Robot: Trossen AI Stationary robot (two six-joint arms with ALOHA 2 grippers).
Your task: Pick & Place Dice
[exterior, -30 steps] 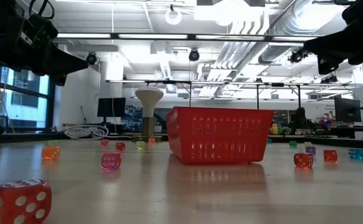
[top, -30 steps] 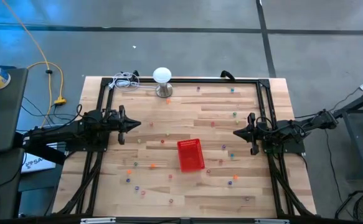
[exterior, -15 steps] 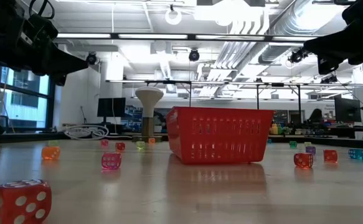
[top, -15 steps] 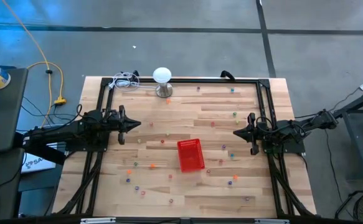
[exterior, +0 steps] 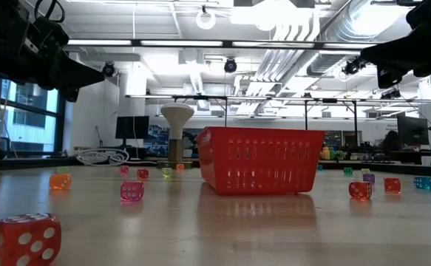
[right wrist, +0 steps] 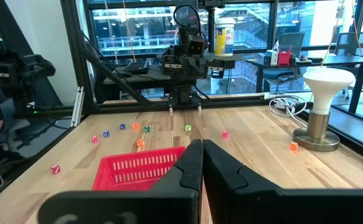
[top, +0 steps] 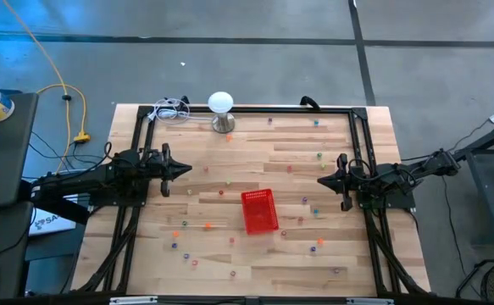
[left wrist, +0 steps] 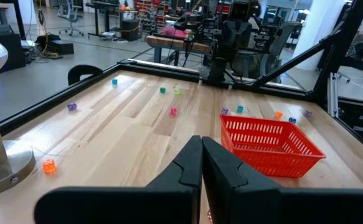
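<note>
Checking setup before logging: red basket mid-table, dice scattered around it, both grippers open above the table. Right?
Not quite: the left gripper and right gripper are shut, as each wrist view shows. The red basket does sit mid-table with dice scattered around it.

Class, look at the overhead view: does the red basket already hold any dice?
No: the red basket looks empty, and the dice lie scattered on the table.

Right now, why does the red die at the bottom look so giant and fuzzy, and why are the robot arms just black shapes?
Low view: the red die sits nearest the lens, so it looms large and soft, while the red basket behind it looks sharp. Same view: bright ceiling lights behind the arms turn them into silhouettes. High view: even light, faint shadows on the table.
</note>
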